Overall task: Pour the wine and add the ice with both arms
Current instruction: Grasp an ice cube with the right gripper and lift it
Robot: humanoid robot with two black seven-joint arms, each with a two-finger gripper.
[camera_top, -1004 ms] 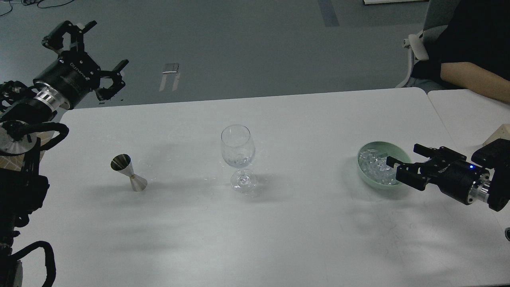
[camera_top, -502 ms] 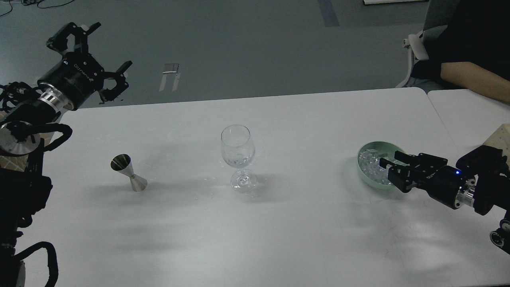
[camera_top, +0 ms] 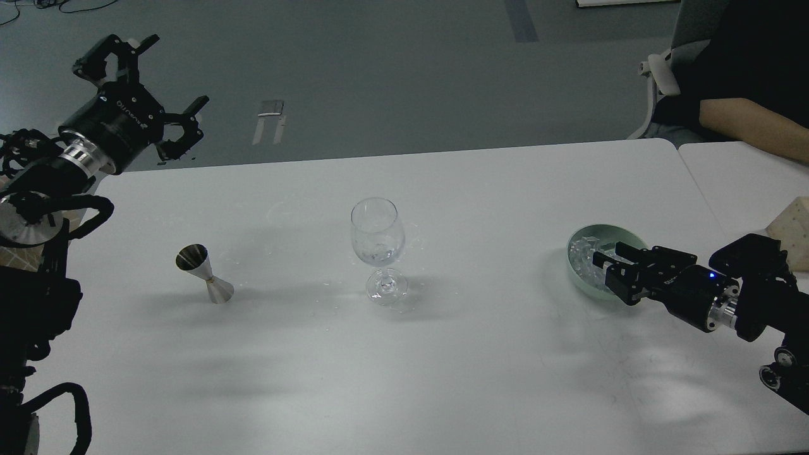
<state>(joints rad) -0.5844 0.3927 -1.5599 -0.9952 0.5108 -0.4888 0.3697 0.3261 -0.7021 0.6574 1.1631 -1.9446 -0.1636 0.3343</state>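
Now right claw [camera_top: 608, 268] among ice [camera_top: 584, 262]

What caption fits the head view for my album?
Right gripper reaches into the ice bowl; wine glass waits mid-table.

The right gripper [camera_top: 608, 268] covers the 3 o'clock half of the green bowl [camera_top: 580, 281], so the ice [camera_top: 581, 258] shows only at the 9 o'clock side. Whether its fingertips touch a cube cannot be told: they are dark, seen from the side and partly open.

Whether there is any wine in the wine glass [camera_top: 377, 249], and at what level, is unclear.

The right arm [camera_top: 758, 303] runs off the frame at 3 o'clock, the left arm [camera_top: 38, 208] at 9 o'clock.

A person's forearm [camera_top: 752, 129] and chair [camera_top: 663, 82] are cropped at 2 o'clock. A pale block [camera_top: 793, 230] is cut by the edge at 3 o'clock.
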